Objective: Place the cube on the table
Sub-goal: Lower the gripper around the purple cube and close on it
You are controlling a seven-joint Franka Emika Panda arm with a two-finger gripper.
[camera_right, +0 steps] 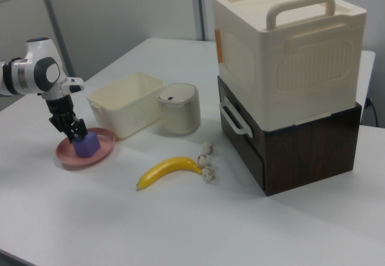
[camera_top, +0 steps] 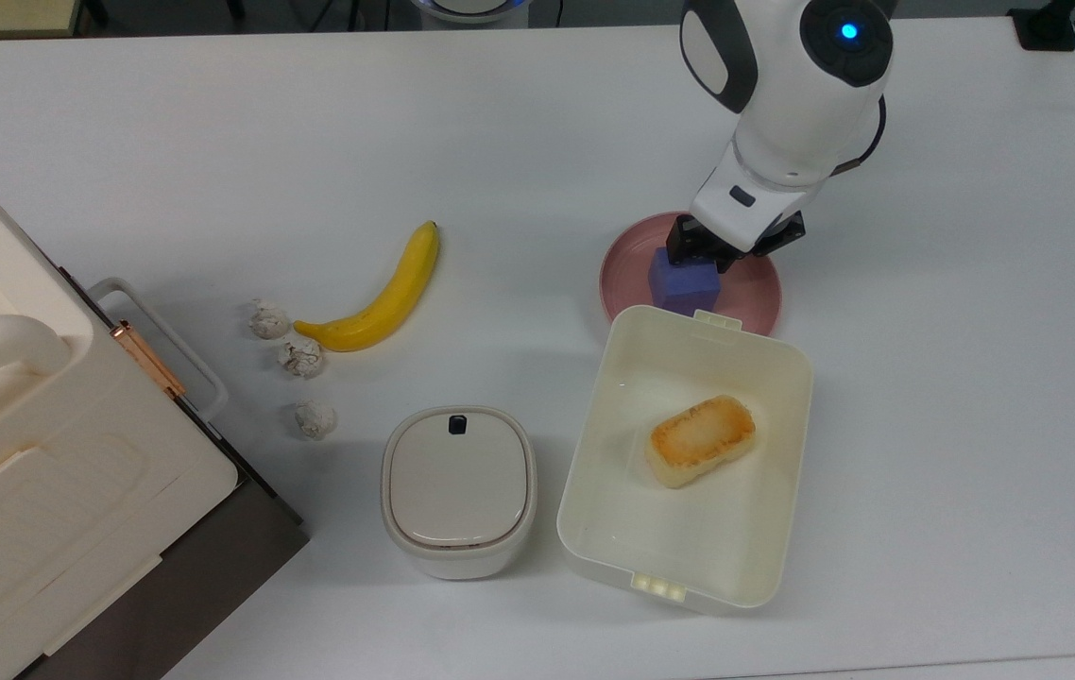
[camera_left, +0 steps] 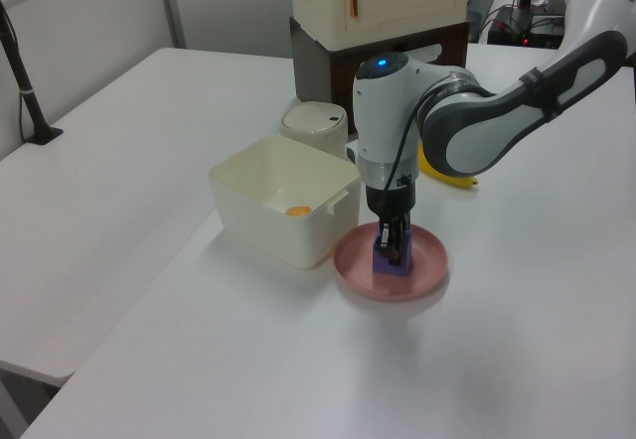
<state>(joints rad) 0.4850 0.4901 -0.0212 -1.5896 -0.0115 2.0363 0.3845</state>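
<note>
**Ana:** One cube (camera_top: pixel 684 281), top view: blue-purple, sitting on the pink plate (camera_top: pixel 759 293), just beyond the far rim of the open cream container (camera_top: pixel 585 463). The gripper (camera_top: pixel 700 256) is down at its right, far corner. Is it holding?

**Ben:** I can't tell; the fingers are hidden under the wrist. Counting there: one banana (camera_top: pixel 384 295), three crumpled white lumps (camera_top: pixel 302 356) beside it, one lidded canister (camera_top: pixel 458 489), one toasted bread piece (camera_top: pixel 699 440) in the container.

**Ana:** Left view?

**Ben:** The gripper (camera_left: pixel 394 250) stands upright over the cube (camera_left: pixel 390 264), its dark fingers reaching down over the cube's top. The plate (camera_left: pixel 427 272) touches the container (camera_left: pixel 278 211).

**Ana:** Right view: the cube (camera_right: pixel 87 145) and gripper (camera_right: pixel 74 133) sit at the far left, one stacked cream-and-brown cabinet (camera_right: pixel 289 79) on the right.

**Ben:** Handling, I'd guess: light, rigid, matte, so little slip. Pinch two opposite flat faces, squarely, mid-height. Bare white counter (camera_top: pixel 972 378) lies right of the plate for setting down.
</note>
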